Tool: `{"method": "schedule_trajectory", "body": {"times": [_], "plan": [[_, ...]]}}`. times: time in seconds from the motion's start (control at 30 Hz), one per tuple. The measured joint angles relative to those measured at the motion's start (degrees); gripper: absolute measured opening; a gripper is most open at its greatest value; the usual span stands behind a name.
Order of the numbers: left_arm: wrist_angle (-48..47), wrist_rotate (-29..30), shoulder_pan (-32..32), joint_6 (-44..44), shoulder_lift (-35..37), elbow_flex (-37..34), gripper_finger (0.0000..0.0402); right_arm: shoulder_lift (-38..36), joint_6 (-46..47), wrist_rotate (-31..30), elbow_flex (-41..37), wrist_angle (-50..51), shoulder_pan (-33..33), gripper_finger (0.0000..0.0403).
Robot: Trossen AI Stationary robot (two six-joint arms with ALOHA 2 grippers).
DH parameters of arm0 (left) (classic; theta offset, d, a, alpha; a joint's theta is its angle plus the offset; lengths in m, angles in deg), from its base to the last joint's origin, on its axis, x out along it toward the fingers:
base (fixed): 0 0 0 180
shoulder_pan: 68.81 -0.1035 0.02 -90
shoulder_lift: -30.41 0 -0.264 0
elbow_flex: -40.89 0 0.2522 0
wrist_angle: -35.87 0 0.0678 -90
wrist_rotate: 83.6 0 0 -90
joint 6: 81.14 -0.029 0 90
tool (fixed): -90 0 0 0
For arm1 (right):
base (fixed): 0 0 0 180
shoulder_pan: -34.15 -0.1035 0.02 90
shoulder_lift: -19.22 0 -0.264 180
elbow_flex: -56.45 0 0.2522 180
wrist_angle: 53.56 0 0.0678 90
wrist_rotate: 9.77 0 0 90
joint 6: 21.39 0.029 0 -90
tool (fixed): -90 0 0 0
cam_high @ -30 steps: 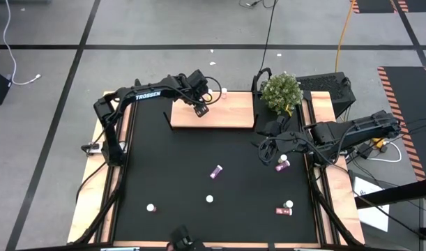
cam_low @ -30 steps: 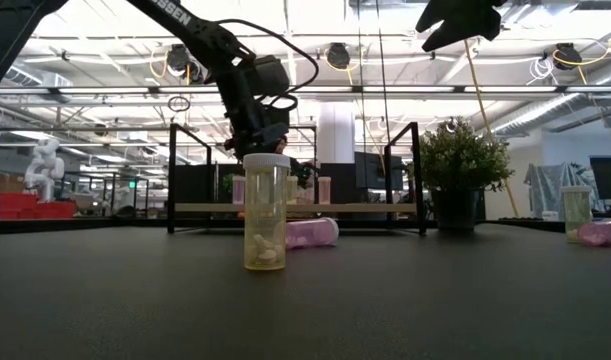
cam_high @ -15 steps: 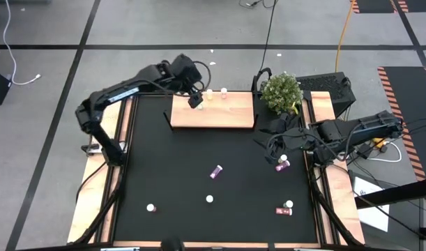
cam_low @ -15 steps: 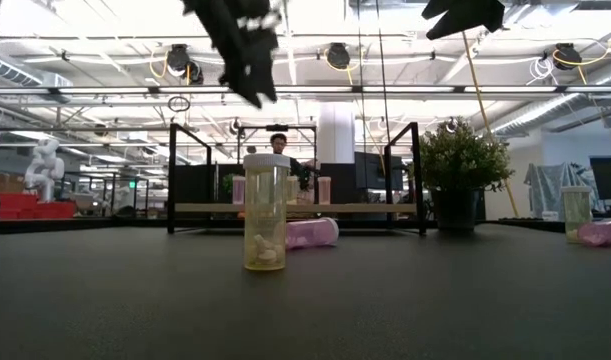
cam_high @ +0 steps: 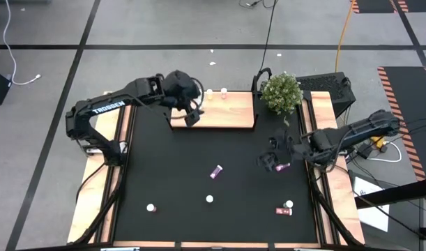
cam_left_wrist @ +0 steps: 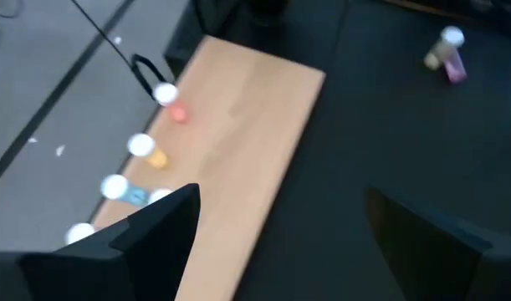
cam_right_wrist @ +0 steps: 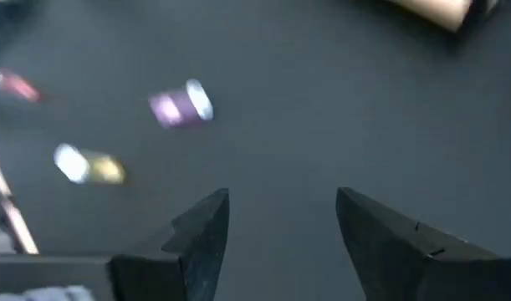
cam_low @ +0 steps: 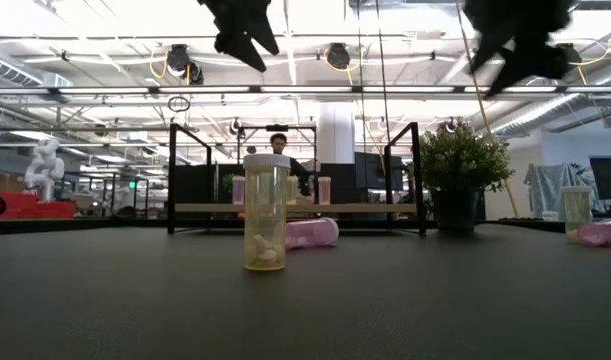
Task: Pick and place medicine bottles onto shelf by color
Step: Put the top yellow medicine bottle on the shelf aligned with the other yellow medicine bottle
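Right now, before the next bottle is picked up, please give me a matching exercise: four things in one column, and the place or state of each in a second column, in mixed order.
Column one:
1. shelf
2. potted plant
3. purple bottle
4. left pincer

Column two:
A. at the far right corner of the table
B. open, above the shelf's left end
C. lying on its side, mid-table
D. light wood, small bottles standing along its far edge

Pairs: 1-D, 2-A, 3-C, 4-B

Black table (cam_high: 164,174) carries the wood shelf (cam_high: 226,115), a plant (cam_high: 281,92) and scattered bottles (cam_high: 216,171)
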Motion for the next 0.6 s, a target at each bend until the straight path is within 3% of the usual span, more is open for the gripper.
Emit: {"method": "schedule_trajectory", "body": {"times": [0.23,0.6], "plan": [[-1.99,0.00,4.33,-0.04,-0.04,-3.13,0.0340,0.30,10.81,4.45,-4.50,10.68,-11.06,0.0191],[-1.46,0.05,9.07,4.83,-0.21,-3.15,0.0340,0.28,18.63,7.43,-14.64,9.42,-23.78,0.0197]]}}
